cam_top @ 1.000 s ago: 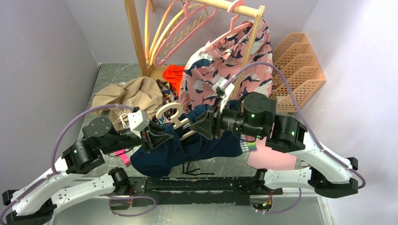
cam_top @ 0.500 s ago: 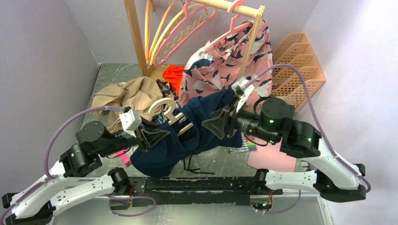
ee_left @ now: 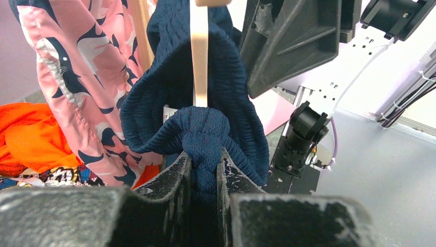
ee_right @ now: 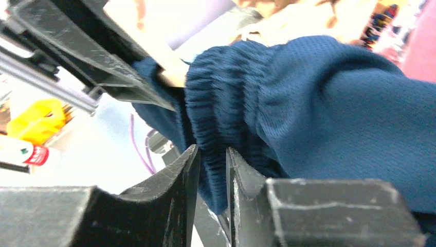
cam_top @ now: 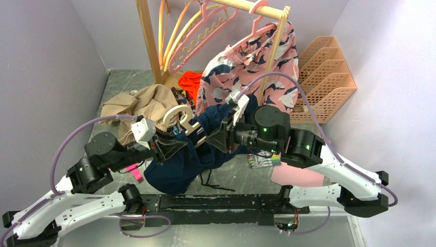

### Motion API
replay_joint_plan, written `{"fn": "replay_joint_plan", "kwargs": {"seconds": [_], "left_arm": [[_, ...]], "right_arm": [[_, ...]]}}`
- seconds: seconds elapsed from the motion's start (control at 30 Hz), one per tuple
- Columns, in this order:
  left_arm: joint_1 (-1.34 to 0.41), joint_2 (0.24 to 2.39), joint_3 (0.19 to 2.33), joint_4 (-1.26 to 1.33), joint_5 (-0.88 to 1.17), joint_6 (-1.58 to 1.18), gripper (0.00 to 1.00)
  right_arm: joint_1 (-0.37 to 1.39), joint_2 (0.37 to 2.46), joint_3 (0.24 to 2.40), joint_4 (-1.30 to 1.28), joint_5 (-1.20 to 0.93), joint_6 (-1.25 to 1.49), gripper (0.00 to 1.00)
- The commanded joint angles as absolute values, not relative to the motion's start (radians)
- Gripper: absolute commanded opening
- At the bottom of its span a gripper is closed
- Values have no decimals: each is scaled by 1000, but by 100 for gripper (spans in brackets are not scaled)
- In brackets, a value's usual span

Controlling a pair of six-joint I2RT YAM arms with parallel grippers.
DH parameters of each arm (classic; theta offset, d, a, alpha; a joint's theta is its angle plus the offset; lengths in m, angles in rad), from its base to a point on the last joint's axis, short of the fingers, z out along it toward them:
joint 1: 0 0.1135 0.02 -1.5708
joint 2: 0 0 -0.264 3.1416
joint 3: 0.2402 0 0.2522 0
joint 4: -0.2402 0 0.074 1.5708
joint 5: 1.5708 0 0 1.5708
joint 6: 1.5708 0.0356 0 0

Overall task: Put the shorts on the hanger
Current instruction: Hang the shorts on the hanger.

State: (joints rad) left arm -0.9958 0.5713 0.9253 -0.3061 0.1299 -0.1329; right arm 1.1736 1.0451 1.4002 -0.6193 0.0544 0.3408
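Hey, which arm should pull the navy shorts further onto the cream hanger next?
Right, I'd say. The right end effector is part open at the shorts' elastic waistband, beside the hanger. The left end effector pinches bunched fabric under the hanger bar, likely better as the anchor.

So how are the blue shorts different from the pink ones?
The blue shorts are plain dark navy; the pink shorts carry a navy-and-white print. The blue shorts are pinched by the left gripper only, while the pink shorts hang from the wooden rail. Both are soft cloth.
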Motion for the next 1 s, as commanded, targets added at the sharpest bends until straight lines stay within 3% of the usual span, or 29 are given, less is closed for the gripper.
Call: {"fn": "replay_joint_plan", "kwargs": {"seconds": [0.0,0.1,0.2,0.4,0.57,0.97], "left_arm": [[-997,554,936,-182,116,-146,7],[-997,539,931,-189,109,-147,7],[-997,508,929,-207,105,-150,7],[-997,414,944,-304,99,-156,7],[-997,346,951,-360,85,-164,7],[-997,339,982,-396,80,-158,7]], "right_arm": [[1177,1052,1390,-497,-137,327,30],[1177,1025,1425,-509,-101,305,46],[1176,975,1478,-557,63,278,51],[1176,855,1504,-633,291,260,53],[1176,774,1395,-667,430,319,52],[1176,791,1246,-503,482,411,53]]}}
